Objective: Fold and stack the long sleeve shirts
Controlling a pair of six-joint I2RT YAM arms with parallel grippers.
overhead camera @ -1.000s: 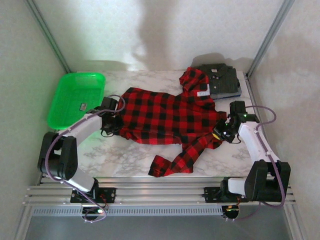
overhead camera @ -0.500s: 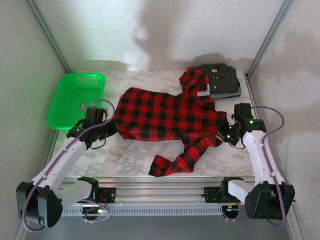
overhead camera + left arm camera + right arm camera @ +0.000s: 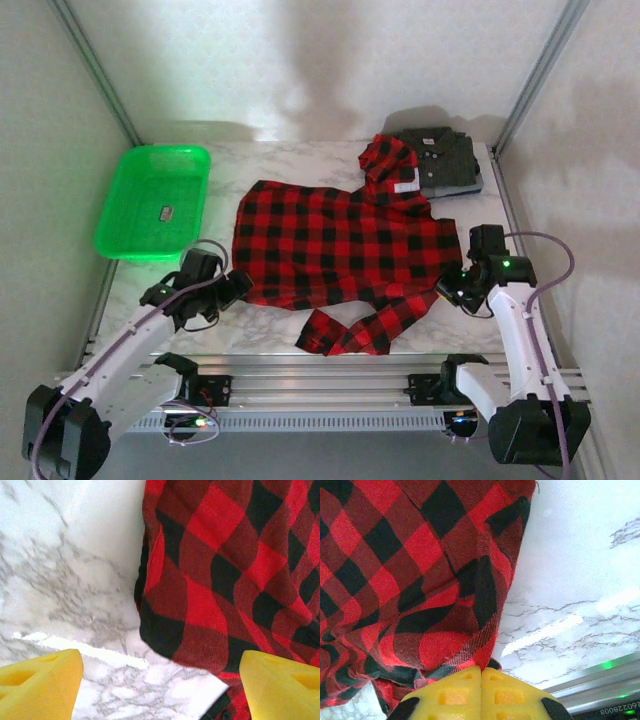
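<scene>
My left gripper (image 3: 232,288) stands wide open with nothing in it, just off the near-left corner of the plaid shirt (image 3: 340,240). The shirt is spread flat mid-table (image 3: 150,290), collar far right, one sleeve crumpled at the near edge. Flannel looks soft, light and limp. I judge it will drag and bunch, so grab hems or corners at two points. My right gripper (image 3: 455,285) is pinched closed on the shirt's right edge. The folded grey shirt (image 3: 445,160) sits far right, just beside the collar.
</scene>
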